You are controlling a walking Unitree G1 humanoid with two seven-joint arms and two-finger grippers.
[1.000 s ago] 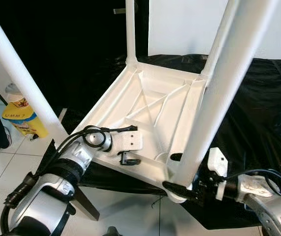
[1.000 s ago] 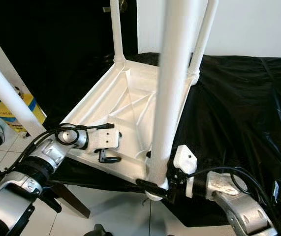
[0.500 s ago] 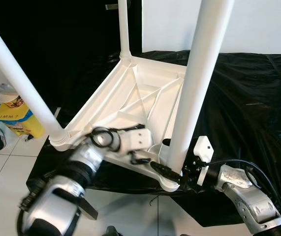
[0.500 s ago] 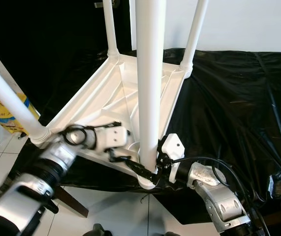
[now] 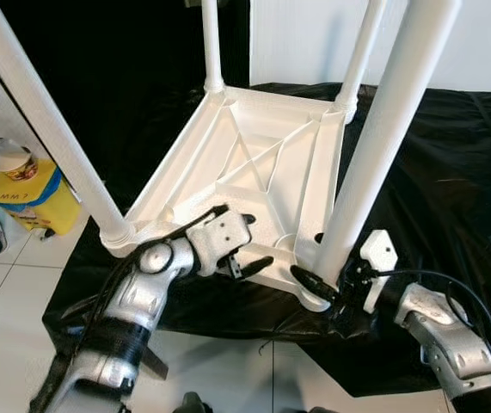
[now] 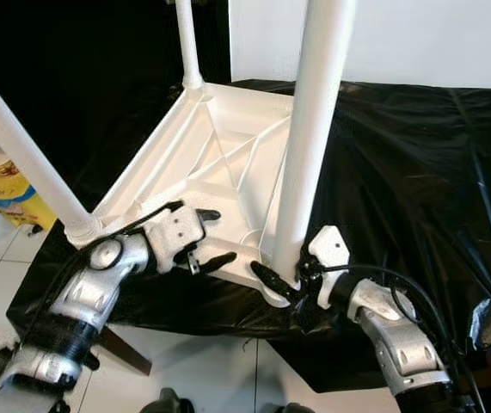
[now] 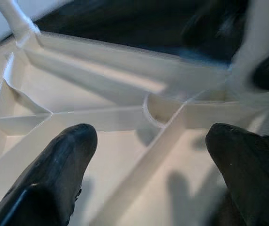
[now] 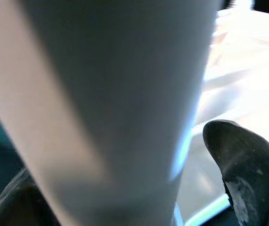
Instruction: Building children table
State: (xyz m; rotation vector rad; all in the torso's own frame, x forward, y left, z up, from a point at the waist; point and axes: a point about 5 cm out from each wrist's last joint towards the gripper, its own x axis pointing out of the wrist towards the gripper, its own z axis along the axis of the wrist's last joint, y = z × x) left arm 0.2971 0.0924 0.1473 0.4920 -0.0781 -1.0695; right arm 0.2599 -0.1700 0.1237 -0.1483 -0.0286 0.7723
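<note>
Centre frame, the white plastic children's table (image 5: 262, 172) lies upside down on a black plastic sheet (image 5: 451, 189), four white tubular legs pointing up. Lower right, the right claw (image 5: 327, 286) is spread around the base of the nearest white leg (image 5: 374, 146), one finger on each side; the pictures don't show whether it's actually pressing. Lower centre, the left claw (image 6: 210, 237) hovers wide open, holding nothing, over the ribbed underside near that corner. A yellow-and-blue bag (image 5: 30, 196) sits at left on the white tiled floor (image 5: 4, 292).
</note>
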